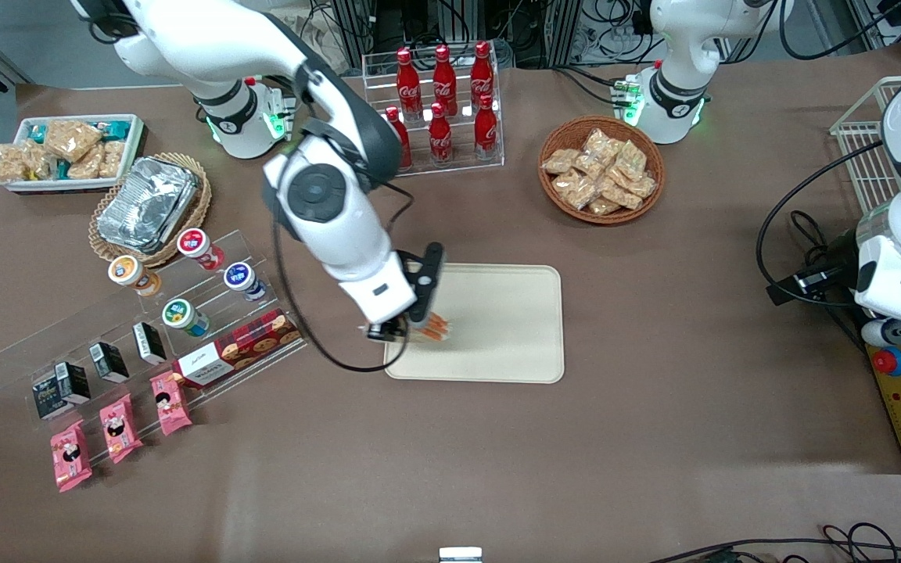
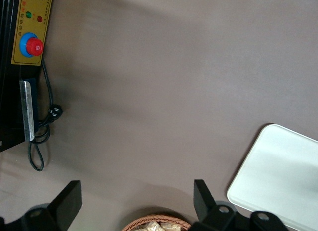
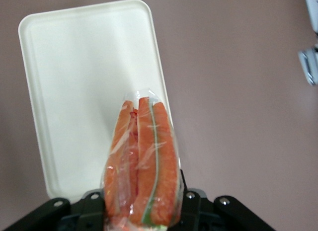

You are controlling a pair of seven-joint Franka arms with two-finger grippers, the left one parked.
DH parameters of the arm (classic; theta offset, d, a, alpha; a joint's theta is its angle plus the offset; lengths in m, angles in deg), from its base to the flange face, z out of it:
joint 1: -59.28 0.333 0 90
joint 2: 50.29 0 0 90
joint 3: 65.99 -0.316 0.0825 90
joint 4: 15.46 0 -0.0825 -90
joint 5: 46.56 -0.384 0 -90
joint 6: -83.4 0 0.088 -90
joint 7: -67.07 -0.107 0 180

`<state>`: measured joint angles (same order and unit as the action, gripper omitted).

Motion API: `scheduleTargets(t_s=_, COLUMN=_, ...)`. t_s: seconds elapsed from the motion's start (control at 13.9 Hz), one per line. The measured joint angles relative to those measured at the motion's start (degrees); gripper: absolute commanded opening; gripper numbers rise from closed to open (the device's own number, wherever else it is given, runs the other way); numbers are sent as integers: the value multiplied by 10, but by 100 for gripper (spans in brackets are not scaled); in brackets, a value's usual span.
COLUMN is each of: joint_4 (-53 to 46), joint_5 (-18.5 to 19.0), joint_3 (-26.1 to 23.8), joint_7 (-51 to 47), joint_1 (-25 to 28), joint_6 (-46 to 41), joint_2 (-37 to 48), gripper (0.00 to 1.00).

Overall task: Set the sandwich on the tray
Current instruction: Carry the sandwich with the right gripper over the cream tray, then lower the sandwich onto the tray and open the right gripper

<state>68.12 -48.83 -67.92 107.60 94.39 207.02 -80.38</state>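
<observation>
1. Gripper (image 1: 407,328): the working arm's two-finger gripper, clamped on the wrapped sandwich, hanging over the tray at the tray's end toward the working arm. In the wrist view the fingers (image 3: 191,206) press either side of the wrap.
2. Sandwich (image 1: 435,327): clear-wrapped wedge with orange layers and a thin green stripe (image 3: 144,166). It is held between the fingers above the tray surface; it does not touch the tray.
3. Tray (image 1: 513,328): cream-beige, rectangular, rounded corners, low rim, lying flat near the middle of the brown table (image 1: 654,438). Two corners also show in the parked arm's wrist view (image 2: 278,176).
4. Cola bottle rack (image 1: 441,102): clear tiered stand of red bottles, at about 12 o'clock from the tray, farther from the front camera.
5. Wicker basket of tan snack packets (image 1: 601,168): at about 1 o'clock from the tray.
6. Foil container in a wicker basket (image 1: 149,205): at about 10 o'clock from the tray, toward the working arm's end.
7. Small white tray of snacks (image 1: 67,152): at about 10 o'clock of the foil container.
8. Pink packets (image 1: 118,428): three in a row at about 8 o'clock from the tray, nearer the front camera.
</observation>
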Motion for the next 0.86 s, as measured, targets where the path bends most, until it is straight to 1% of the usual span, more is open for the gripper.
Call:
scheduleTargets(t_s=0.14, joint_4=-2, joint_5=6, joint_3=0, joint_7=0, joint_1=21, joint_6=39, joint_2=-37, gripper=47)
scheduleTargets(t_s=0.36, joint_4=-4, joint_5=37, joint_3=1, joint_7=0, joint_1=34, joint_6=81, joint_2=-87, gripper=47)
scheduleTargets(t_s=0.65, joint_4=-10, joint_5=43, joint_3=4, joint_7=2, joint_1=34, joint_6=108, joint_2=-128, gripper=48)
scheduleTargets(t_s=0.72, joint_4=-11, joint_5=43, joint_3=5, joint_7=2, joint_1=34, joint_6=109, joint_2=-132, gripper=50)
scheduleTargets(t_s=0.79, joint_4=-12, joint_5=43, joint_3=5, joint_7=2, joint_1=34, joint_6=110, joint_2=-135, gripper=66)
scheduleTargets(t_s=0.86, joint_4=-12, joint_5=43, joint_3=5, joint_7=2, joint_1=34, joint_6=110, joint_2=-137, gripper=72)
